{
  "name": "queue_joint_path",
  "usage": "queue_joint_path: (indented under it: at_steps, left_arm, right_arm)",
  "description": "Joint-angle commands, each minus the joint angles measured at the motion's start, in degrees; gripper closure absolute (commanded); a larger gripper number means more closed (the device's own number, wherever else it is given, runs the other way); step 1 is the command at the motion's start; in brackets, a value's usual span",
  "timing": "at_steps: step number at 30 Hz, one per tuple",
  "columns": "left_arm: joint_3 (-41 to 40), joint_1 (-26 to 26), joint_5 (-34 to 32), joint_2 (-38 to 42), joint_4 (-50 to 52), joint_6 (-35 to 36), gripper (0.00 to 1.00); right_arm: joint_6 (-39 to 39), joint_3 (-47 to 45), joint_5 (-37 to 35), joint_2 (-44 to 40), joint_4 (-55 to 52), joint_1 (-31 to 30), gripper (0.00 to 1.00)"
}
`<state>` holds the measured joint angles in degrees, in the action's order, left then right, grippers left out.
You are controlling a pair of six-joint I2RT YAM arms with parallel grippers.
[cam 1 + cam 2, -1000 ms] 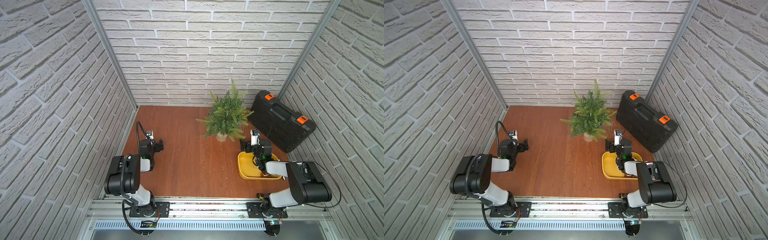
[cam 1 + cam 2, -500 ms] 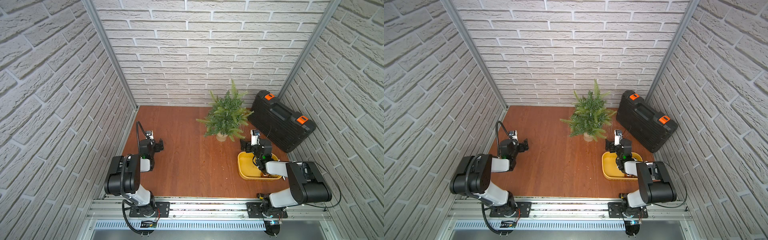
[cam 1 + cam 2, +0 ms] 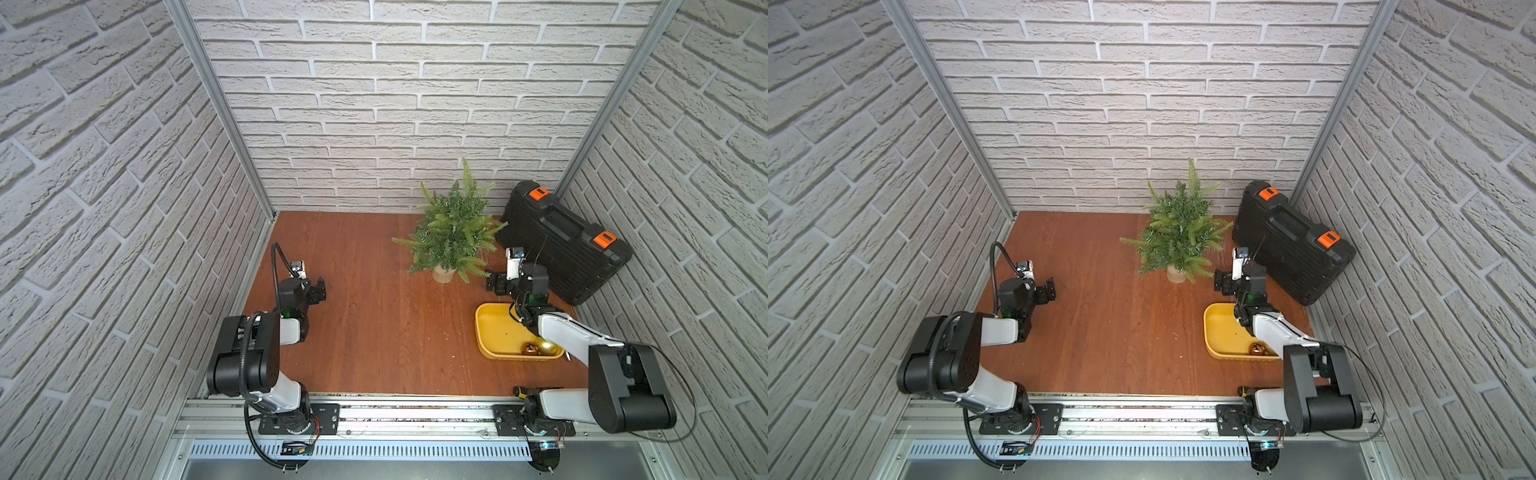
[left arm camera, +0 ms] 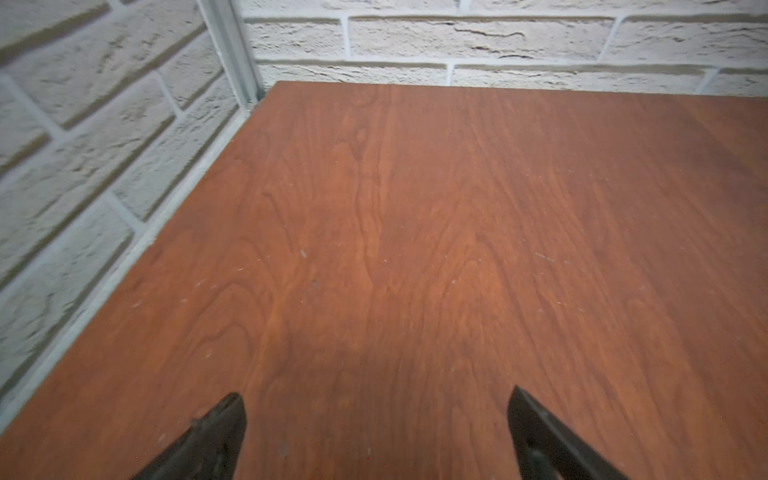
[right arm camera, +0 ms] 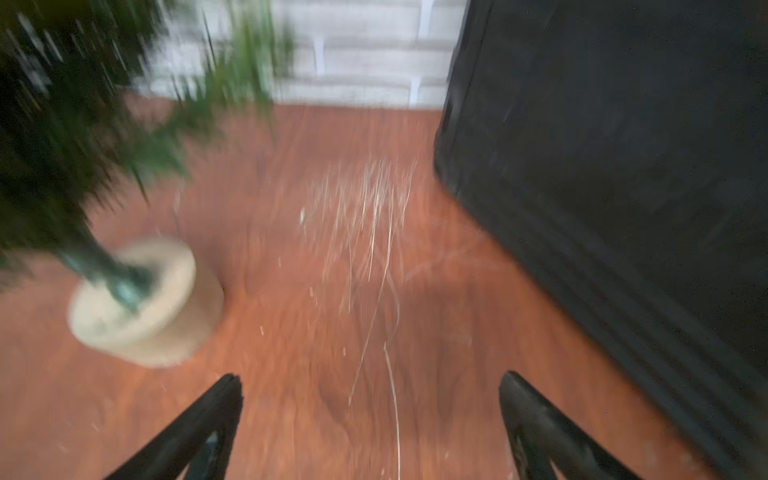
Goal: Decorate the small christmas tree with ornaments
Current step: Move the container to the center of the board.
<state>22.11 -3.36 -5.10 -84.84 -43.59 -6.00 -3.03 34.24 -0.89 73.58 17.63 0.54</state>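
Note:
The small christmas tree stands in its cream pot at the back of the table, right of the middle. Its pot and fronds also show, blurred, in the right wrist view. Two ornaments lie in the yellow tray: an amber-brown ball and a pale-gold ball half hidden by my right arm. My right gripper is open and empty, between the pot and the tray. My left gripper hangs open over bare wood at the left.
A black case with orange latches leans at the back right, close beside my right gripper. Brick walls enclose the table on three sides. Fine scratches mark the wood ahead of my right gripper.

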Motion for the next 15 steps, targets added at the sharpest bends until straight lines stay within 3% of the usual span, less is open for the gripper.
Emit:
queue_joint_path:
  at_steps: [1,4,7,10,15]
  left_arm:
    - [1.7,3.6,-9.6,8.2,4.8,1.9,0.02]
    - [3.3,7.8,-16.8,14.0,13.4,1.4,0.02]
    - [7.0,11.4,-19.7,18.2,23.8,-2.7,0.02]
    - [11.3,14.5,-18.9,20.6,33.8,-8.2,0.02]
    - [20.6,19.1,-14.1,20.9,48.4,-11.2,0.02]
  right_arm:
    - [-5.1,3.2,-2.1,-6.6,-18.1,-0.2,0.09]
    - [-10.5,4.4,-0.7,-11.0,-28.8,-0.3,0.14]
    - [-14.9,4.8,2.8,-14.4,-37.8,-0.4,0.18]
    - [-17.3,4.1,6.0,-17.1,-45.1,-0.5,0.22]
    - [-21.3,1.5,12.8,-18.6,-52.5,-1.0,0.28]
